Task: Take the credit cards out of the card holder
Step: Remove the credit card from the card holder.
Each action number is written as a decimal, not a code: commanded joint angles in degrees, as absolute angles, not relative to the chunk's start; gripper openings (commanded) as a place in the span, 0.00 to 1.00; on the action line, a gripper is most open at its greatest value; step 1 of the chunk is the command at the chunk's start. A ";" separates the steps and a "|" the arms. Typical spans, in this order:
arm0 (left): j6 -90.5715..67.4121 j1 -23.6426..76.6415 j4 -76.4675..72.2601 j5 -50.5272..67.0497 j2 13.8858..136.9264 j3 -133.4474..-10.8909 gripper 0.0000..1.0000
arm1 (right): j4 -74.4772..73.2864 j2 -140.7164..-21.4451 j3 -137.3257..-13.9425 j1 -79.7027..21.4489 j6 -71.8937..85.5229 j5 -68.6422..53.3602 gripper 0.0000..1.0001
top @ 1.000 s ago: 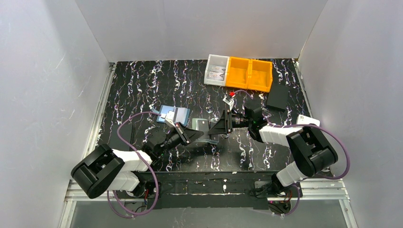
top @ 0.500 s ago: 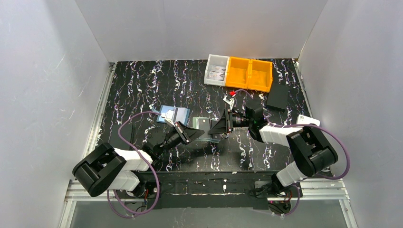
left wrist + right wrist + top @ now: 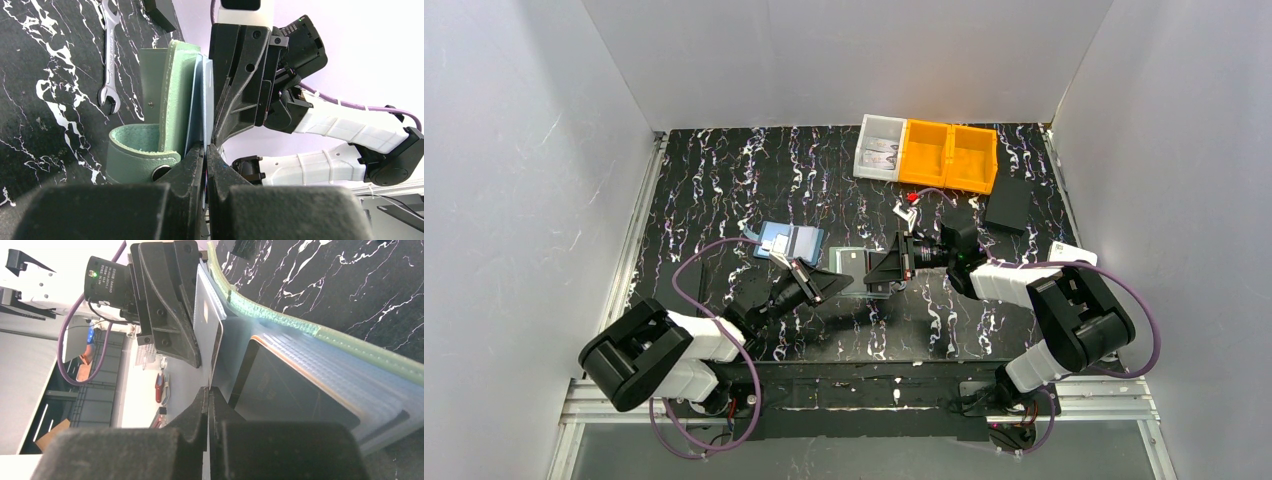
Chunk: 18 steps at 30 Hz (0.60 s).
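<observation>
Left gripper (image 3: 205,150): jaws pressed together on the near edge of the card holder (image 3: 172,100). Right gripper (image 3: 208,396): jaws closed on the corner of a thin pale grey-blue card (image 3: 210,330) that stands out of the holder. The two grippers meet nose to nose, with the holder between them.

Surroundings: the holder sits low over the middle of the black marbled table (image 3: 724,180), and the top view shows little of it behind both grippers. A small open-ended wrench (image 3: 108,55) lies on the table just beyond it. A light-blue flat rectangle (image 3: 790,240) lies to the left, near the left gripper. A black box (image 3: 1008,205) lies well to the right. A clear bin (image 3: 880,147) and two joined orange bins (image 3: 947,155) stand at the far edge.

Holder: sage green with a stitched edge, opened and held on edge. Its snap tab (image 3: 135,150) curls in a loop at the near end. Ribbed clear sleeves fan out inside. A black card (image 3: 290,390) sits in one sleeve, with an orange edge showing just behind it.
</observation>
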<state>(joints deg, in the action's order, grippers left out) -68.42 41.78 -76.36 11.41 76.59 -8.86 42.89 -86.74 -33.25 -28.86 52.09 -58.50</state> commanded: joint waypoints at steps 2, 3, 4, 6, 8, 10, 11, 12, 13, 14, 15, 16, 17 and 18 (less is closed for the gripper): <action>-68.26 41.95 -78.57 9.23 76.84 -8.17 0.04 | 40.95 -85.64 -36.58 -28.82 47.30 -60.31 0.01; -68.23 41.93 -78.54 9.23 76.86 -8.14 0.10 | 39.75 -85.69 -36.76 -28.82 46.30 -60.11 0.01; -68.21 41.90 -78.50 9.23 76.84 -8.07 0.16 | 38.80 -85.80 -36.91 -28.83 45.46 -59.95 0.01; -68.04 41.84 -78.28 9.54 76.53 -8.03 0.24 | 37.80 -86.16 -37.04 -28.77 44.59 -59.85 0.01; -68.27 41.53 -77.41 10.03 76.33 -8.23 0.27 | 37.64 -86.58 -37.14 -28.74 44.37 -59.89 0.01; -68.67 41.31 -76.64 10.01 76.08 -8.14 0.28 | 37.54 -86.91 -37.18 -28.76 44.20 -59.94 0.01; -68.95 41.23 -76.38 9.74 75.93 -7.91 0.29 | 37.42 -86.99 -37.19 -28.76 44.09 -59.94 0.01; -69.09 41.13 -76.18 9.50 75.67 -7.70 0.30 | 37.18 -87.01 -37.23 -28.74 43.85 -59.94 0.01; -69.11 40.98 -75.98 9.33 75.32 -7.44 0.30 | 36.81 -87.01 -37.26 -28.74 43.47 -59.94 0.01; -69.16 40.80 -75.66 9.21 74.95 -7.23 0.30 | 36.50 -86.98 -37.30 -28.74 43.15 -59.96 0.01; -69.18 40.60 -75.12 9.15 74.41 -7.10 0.30 | 36.25 -86.93 -37.35 -28.74 42.90 -60.00 0.01; -69.13 40.42 -74.40 9.16 73.88 -7.04 0.30 | 36.06 -86.90 -37.35 -28.75 42.73 -60.05 0.01; -69.06 40.25 -73.69 9.22 73.36 -7.07 0.30 | 35.95 -86.87 -37.36 -28.75 42.62 -60.09 0.01; -68.97 40.09 -73.02 9.31 72.78 -7.14 0.29 | 35.88 -86.92 -37.37 -28.74 42.53 -60.15 0.01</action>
